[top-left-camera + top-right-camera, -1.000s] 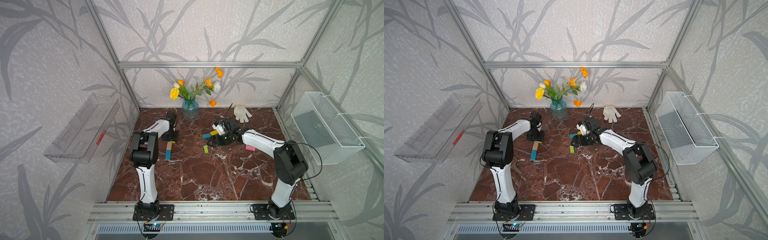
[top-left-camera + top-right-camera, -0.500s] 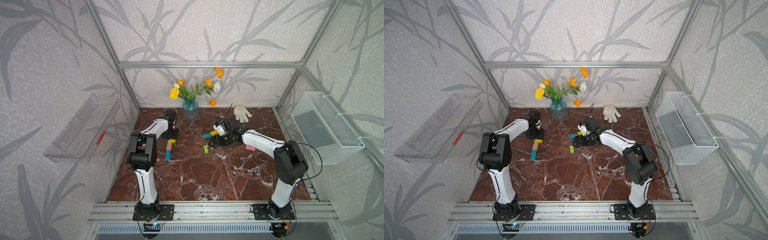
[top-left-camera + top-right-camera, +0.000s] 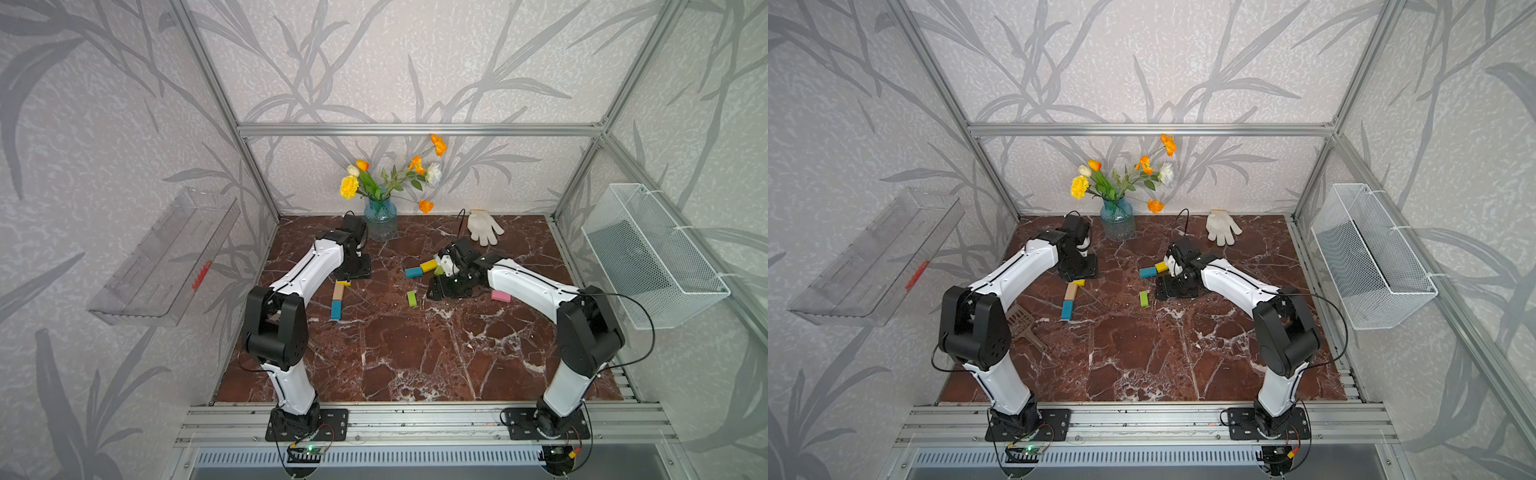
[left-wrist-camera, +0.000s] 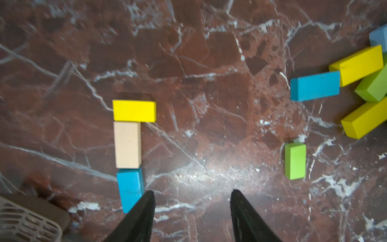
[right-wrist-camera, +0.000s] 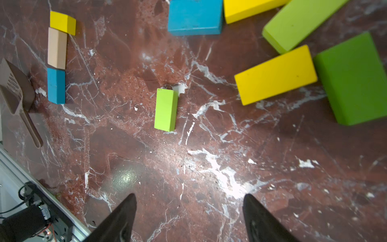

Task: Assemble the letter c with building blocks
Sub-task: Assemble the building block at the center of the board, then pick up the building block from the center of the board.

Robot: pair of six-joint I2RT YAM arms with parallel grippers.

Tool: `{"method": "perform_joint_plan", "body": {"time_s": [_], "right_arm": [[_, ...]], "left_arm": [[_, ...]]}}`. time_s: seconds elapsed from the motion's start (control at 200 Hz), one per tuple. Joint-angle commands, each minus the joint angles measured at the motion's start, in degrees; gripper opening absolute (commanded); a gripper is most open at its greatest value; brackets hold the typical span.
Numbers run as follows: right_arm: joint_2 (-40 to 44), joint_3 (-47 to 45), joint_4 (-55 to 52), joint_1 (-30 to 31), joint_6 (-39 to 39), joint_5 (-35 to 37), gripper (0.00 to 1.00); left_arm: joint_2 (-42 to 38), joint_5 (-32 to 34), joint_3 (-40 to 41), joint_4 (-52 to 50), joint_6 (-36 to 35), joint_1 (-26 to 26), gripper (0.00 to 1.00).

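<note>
letter c (image 4: 127,145) partial: three touching blocks, yellow block (image 4: 134,111) crosswise as corner; spare blocks (image 5: 275,74) heaped by right gripper (image 5: 188,209), likely next pick; left gripper (image 4: 192,209) near column; both spread, empty

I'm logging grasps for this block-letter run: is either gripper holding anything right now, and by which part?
Nothing is held. The left gripper and the right gripper are both open, and no block sits in either gap.
</note>
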State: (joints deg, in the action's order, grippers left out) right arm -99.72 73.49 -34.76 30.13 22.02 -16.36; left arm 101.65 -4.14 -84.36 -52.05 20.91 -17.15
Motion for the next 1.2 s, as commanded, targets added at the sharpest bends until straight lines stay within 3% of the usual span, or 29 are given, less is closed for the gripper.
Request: {"method": "perform_joint_plan", "body": {"time_s": [0.0, 0.23, 0.45, 0.73, 1.195], "right_arm": [[6.1, -3.5, -3.5, -2.8, 3.9, 0.8, 0.79], [11.7, -10.8, -4.0, -9.2, 5.4, -3.2, 0.80], [14.3, -14.4, -4.7, -13.7, 2.8, -5.7, 0.81], [14.9, -16.8, -3.7, -16.0, 1.1, -8.9, 0.81], [14.9, -18.4, -2.1, -19.3, 0.0, -12.4, 0.81]], "left_arm": [[-2.2, -0.1, 1.3, -3.3, 8.1, -4.1, 0.59], [0.9, 3.3, -1.1, -2.8, 18.2, -14.6, 0.62], [8.6, 5.0, -7.3, -3.0, 22.9, -20.1, 0.65], [17.9, 6.2, -14.7, -3.7, 24.7, -22.1, 0.65], [24.5, 6.0, -19.3, -5.0, 21.7, -22.2, 0.52]]}}
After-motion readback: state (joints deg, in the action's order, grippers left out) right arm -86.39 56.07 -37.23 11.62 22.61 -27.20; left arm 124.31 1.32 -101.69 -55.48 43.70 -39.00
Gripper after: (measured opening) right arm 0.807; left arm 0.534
